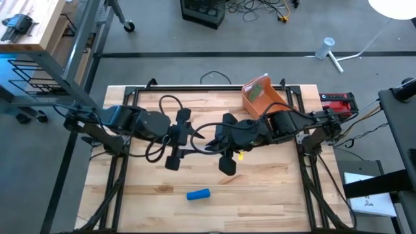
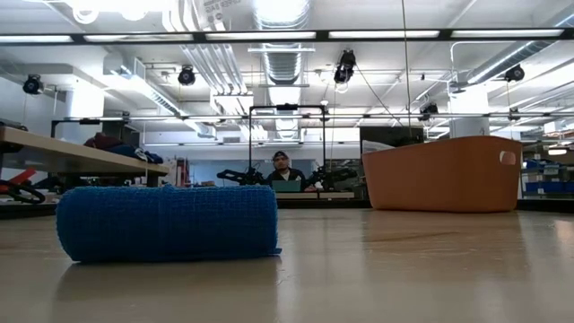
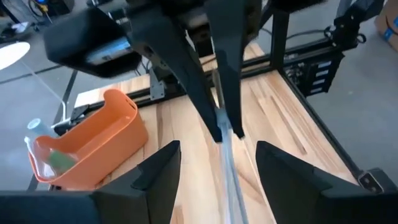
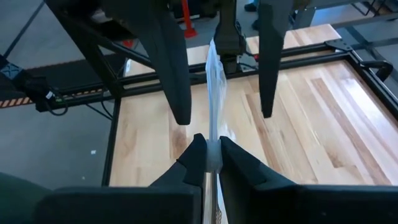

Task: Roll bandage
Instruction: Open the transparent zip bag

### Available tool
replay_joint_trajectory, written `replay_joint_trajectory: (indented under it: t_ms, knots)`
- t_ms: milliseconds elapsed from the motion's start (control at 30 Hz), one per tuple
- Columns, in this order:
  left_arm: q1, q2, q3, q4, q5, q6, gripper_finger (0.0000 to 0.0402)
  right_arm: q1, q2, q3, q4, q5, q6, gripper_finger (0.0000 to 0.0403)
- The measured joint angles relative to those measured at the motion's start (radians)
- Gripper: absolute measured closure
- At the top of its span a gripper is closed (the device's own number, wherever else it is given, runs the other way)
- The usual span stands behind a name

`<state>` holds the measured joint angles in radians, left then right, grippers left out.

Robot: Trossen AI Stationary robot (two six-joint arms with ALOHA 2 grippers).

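Bandage roll (image 1: 199,194): blue, lying on its side on the near part of the wooden table (image 1: 273,195), apart from both arms.

Table is a light butcher-block top in a black frame, standing on grey floor; the low view shows a workshop beyond with ceiling strip lights, benches and a seated person (image 2: 285,172) far back. An orange bin (image 1: 262,95) sits tilted at the far right of the table; something green shows inside it, not identifiable. Above mid-table the right gripper (image 4: 211,157) is pinched tight on a thin clear strip (image 4: 214,93). The left gripper (image 3: 217,162) faces it with fingers spread apart on either side of the strip, gripping nothing.
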<state>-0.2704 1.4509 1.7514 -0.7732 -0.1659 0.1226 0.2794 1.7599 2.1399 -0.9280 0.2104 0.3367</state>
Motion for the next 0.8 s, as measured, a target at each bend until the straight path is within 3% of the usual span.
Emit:
replay_joint_trajectory:
  t_ms: [100,200,433,800]
  knots:
    - [0.003,0.011,0.000,-0.016,-0.007,-0.009,0.0205,0.000,0.000,0.000,0.001,0.000,0.002,0.0378]
    - [0.012,0.023,0.000,-0.039,-0.011,-0.020,0.0232,0.000,0.000,0.000,0.002,0.000,0.003,0.0377]
    - [0.019,0.031,0.000,-0.057,-0.017,-0.034,0.0383,0.000,0.000,0.000,-0.001,0.000,0.001,0.0379]
    - [0.019,-0.016,0.000,-0.143,-0.016,-0.090,0.0401,0.004,-0.033,0.000,-0.048,0.001,-0.022,0.0381]
